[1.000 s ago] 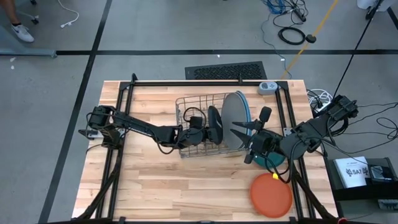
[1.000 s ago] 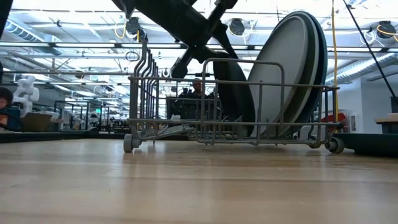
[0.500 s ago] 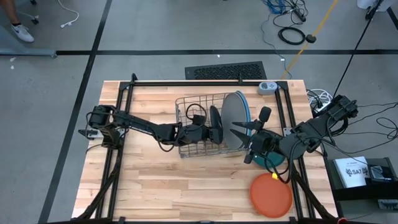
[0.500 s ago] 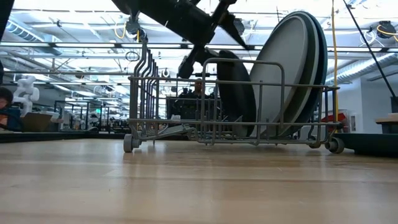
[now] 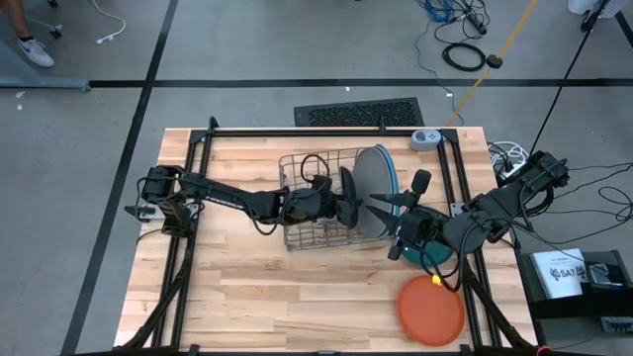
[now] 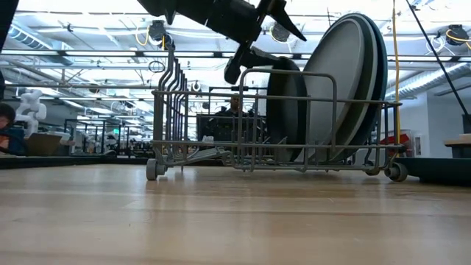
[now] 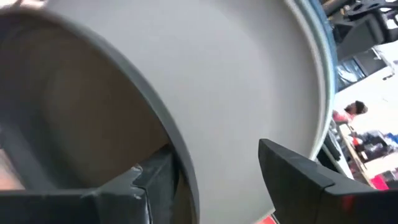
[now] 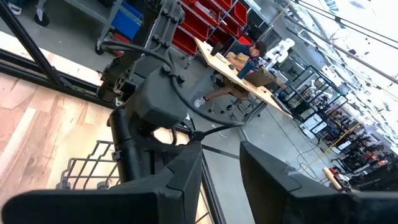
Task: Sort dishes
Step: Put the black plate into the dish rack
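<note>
Black plate: lower edge screened by rack wires. Plates behind overlap, perhaps three. Left wrist view: grey plate fills the frame, blurred.

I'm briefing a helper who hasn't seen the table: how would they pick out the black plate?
Find the wire dish rack in the middle of the wooden table. Plates stand on edge at its right end. The black plate is the smaller dark one, left of the larger grey plate, beside the left gripper.

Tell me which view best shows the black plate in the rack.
The low view: the black plate stands upright in the wire rack, seen side-on. The high view shows only its thin edge. The left wrist view shows a dark rim close up; the right wrist view misses it.
</note>
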